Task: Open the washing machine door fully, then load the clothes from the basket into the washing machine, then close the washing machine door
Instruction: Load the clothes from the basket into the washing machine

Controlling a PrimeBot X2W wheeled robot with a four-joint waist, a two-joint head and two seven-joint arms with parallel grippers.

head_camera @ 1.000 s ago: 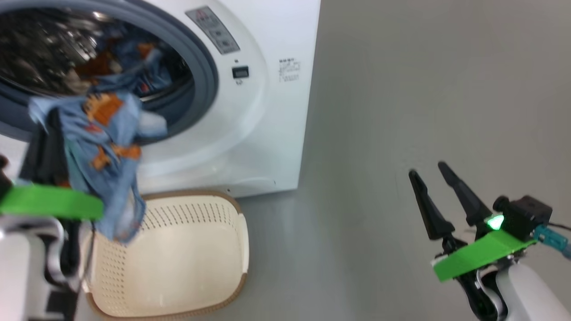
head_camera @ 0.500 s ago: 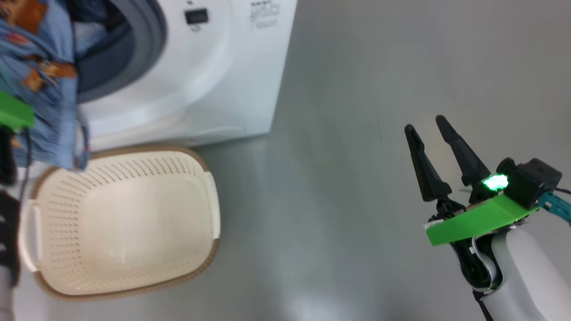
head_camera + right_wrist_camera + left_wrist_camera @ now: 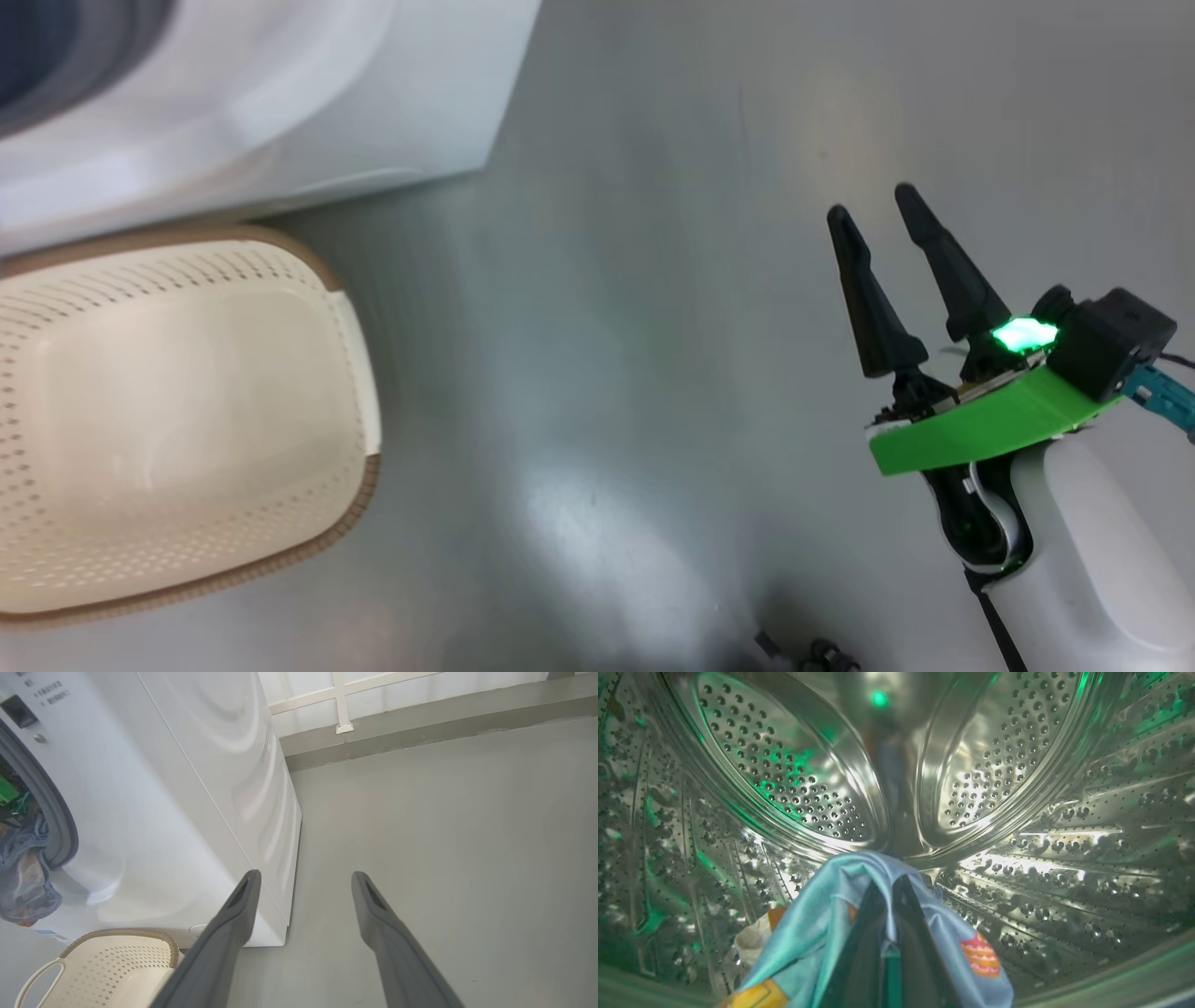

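The left gripper (image 3: 896,879), two long dark fingers, is pressed shut on a soft light-blue garment (image 3: 817,933) printed with small orange figures. The cloth drapes over both fingers and hides their tips. Gripper and garment are deep inside the shiny perforated steel drum (image 3: 798,788), low down near its bottom wall, with a cream-white cloth piece (image 3: 749,942) lying just beside them. Whether the garment touches the drum cannot be told. The right gripper (image 3: 870,203), on a pale forearm with a bright green plate, has its fingers spread wide and holds nothing. It hangs over the smooth grey floor (image 3: 607,327), well apart from the basket and off to the right of the machine. The big white box-shaped washing machine (image 3: 280,93) stands at the upper left of the head view, cut off so that only its lower front corner shows, and blurred. From the right wrist, its grey-blue rubber ring (image 3: 63,826) curves along the left edge, and a fold of blue-grey fabric (image 3: 23,886) hangs over the ring's lower lip; whether this is the gripped garment is unclear. A small cream-white perforated plastic basket (image 3: 187,271) with a brown woven-look rim sits on the floor just in front of the machine's base, its pale inner floor showing and its left side cut off.
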